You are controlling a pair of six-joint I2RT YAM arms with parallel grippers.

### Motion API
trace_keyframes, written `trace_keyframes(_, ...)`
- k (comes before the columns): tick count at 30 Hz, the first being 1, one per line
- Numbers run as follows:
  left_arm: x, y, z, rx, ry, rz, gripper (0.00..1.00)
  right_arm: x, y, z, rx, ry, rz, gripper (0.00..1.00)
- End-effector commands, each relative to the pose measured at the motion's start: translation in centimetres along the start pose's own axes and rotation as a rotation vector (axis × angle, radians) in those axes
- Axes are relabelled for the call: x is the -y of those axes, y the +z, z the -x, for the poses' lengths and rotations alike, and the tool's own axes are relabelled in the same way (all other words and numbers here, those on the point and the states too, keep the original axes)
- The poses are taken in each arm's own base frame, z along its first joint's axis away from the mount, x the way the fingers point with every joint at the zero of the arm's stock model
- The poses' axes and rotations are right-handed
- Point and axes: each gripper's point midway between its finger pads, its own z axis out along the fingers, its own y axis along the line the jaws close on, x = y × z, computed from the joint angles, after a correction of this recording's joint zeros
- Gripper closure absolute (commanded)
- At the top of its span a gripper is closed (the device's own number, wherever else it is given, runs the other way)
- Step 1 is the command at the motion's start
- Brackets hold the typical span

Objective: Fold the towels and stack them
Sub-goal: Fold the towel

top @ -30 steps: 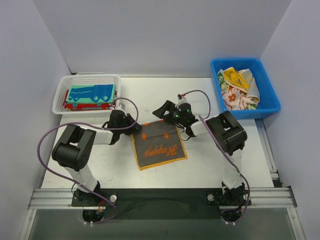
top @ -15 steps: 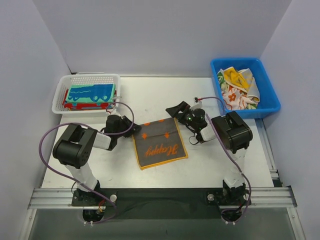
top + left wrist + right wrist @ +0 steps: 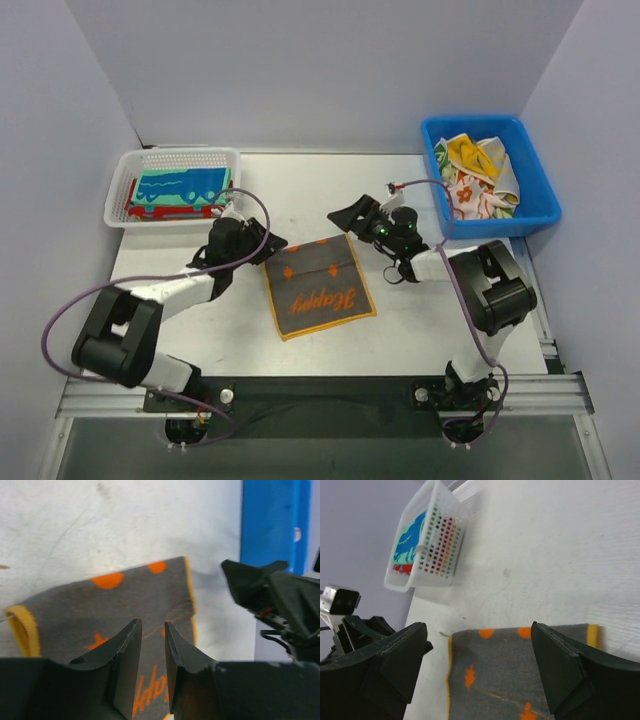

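A grey towel (image 3: 318, 285) with an orange border and orange lettering lies flat at the table's middle. It also shows in the left wrist view (image 3: 135, 595) and the right wrist view (image 3: 520, 665). My left gripper (image 3: 263, 245) hovers at its far left corner, fingers (image 3: 131, 645) a narrow gap apart, nothing between them (image 3: 152, 625). My right gripper (image 3: 352, 214) is wide open and empty just beyond the far right corner (image 3: 479, 630). A teal towel (image 3: 183, 185) lies folded on a red one (image 3: 165, 211). Yellow (image 3: 470, 153) and floral white (image 3: 468, 192) towels lie crumpled.
The white mesh basket (image 3: 122, 185) holding the folded towels stands at the back left, also in the right wrist view (image 3: 437, 545). The blue plastic bin (image 3: 535, 205) with the crumpled towels stands at the back right. Grey walls close in the table.
Both grippers have drawn slightly back from the grey towel's far corners, and both arms' elbows have swung outward. The towel has stayed flat in place.
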Motion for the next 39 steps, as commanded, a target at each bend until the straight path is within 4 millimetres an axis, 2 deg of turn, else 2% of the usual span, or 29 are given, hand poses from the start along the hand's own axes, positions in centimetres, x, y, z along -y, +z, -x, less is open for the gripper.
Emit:
trace_keyframes(1, 1.4, -2.0, 0.4, 0.045, 0.043, -0.008, 0.64, -3.3, -1.0, -2.3, -0.074, -0.034, 0.083, 0.13)
trace_keyframes(5, -1.2, -2.7, -3.2, -0.012, 0.059, 0.049, 0.65, -4.8, -0.9, -6.4, -0.146, -0.046, 0.121, 0.13)
trace_keyframes(6, -2.7, -2.8, -4.5, -0.043, 0.052, 0.080, 0.66, -4.5, -0.7, -7.2, -0.152, -0.043, 0.123, 0.13)
trace_keyframes(7, -3.4, -2.7, -5.0, -0.052, 0.051, 0.096, 0.67, -4.3, -0.6, -7.6, -0.157, -0.022, 0.122, 0.13)
trace_keyframes(11, -7.0, -2.3, -7.0, -0.083, 0.029, 0.179, 0.71, -2.5, -0.5, -9.3, -0.167, 0.031, 0.110, 0.14)
trace_keyframes(15, -9.1, -2.3, -8.2, -0.102, -0.012, 0.234, 0.74, 0.9, -1.5, -11.1, -0.198, 0.000, 0.022, 0.14)
trace_keyframes(18, -10.1, -2.7, -9.0, -0.115, -0.043, 0.253, 0.74, 2.8, -2.8, -10.7, -0.160, 0.033, -0.012, 0.13)
trace_keyframes(19, -10.6, -3.0, -9.4, -0.121, -0.054, 0.265, 0.74, 3.7, -3.2, -9.9, -0.132, 0.041, -0.032, 0.13)
trace_keyframes(21, -10.9, -3.3, -9.3, -0.113, -0.057, 0.270, 0.75, 4.9, -4.1, -9.3, -0.097, 0.050, -0.061, 0.14)
trace_keyframes(22, -11.2, -3.4, -9.2, -0.109, -0.059, 0.275, 0.75, 6.2, -5.2, -9.5, -0.090, 0.066, -0.100, 0.13)
trace_keyframes(23, -11.3, -3.7, -9.2, -0.107, -0.058, 0.274, 0.75, 7.3, -5.7, -8.7, -0.059, 0.083, -0.128, 0.13)
trace_keyframes(24, -11.4, -3.8, -9.1, -0.105, -0.059, 0.275, 0.75, 7.4, -6.0, -8.0, -0.023, 0.103, -0.122, 0.13)
trace_keyframes(26, -11.3, -4.0, -9.1, -0.106, -0.052, 0.265, 0.75, 8.5, -7.2, -7.3, 0.014, 0.128, -0.144, 0.13)
trace_keyframes(28, -10.7, -4.0, -9.1, -0.120, -0.032, 0.241, 0.75, 8.3, -7.8, -6.8, 0.028, 0.137, -0.132, 0.13)
trace_keyframes(31, -8.2, -3.8, -8.5, -0.143, 0.020, 0.159, 0.72, 7.1, -8.1, -5.9, 0.035, 0.125, -0.102, 0.13)
trace_keyframes(32, -7.4, -3.8, -8.2, -0.143, 0.038, 0.138, 0.71, 5.8, -8.1, -5.3, 0.035, 0.109, -0.065, 0.13)
trace_keyframes(33, -5.5, -3.5, -7.0, -0.125, 0.064, 0.098, 0.69, 5.7, -8.2, -5.5, 0.016, 0.108, -0.074, 0.13)
trace_keyframes(35, -4.0, -4.1, -5.7, -0.115, 0.139, 0.094, 0.65, 5.1, -8.3, -5.1, 0.002, 0.072, -0.072, 0.13)
trace_keyframes(36, -3.3, -4.1, -4.4, -0.084, 0.174, 0.106, 0.64, 4.4, -8.4, -4.6, -0.017, 0.049, -0.077, 0.13)
trace_keyframes(37, -1.4, -4.1, -2.6, -0.050, 0.236, 0.085, 0.61, 4.2, -8.4, -4.4, -0.032, 0.028, -0.085, 0.13)
trace_keyframes(38, -0.9, -4.7, -2.1, -0.051, 0.262, 0.099, 0.60, 3.3, -8.6, -3.5, -0.036, -0.042, -0.080, 0.13)
trace_keyframes(39, -0.4, -4.9, -1.2, -0.026, 0.286, 0.113, 0.60, 3.6, -8.3, -3.7, -0.111, -0.056, -0.133, 0.13)
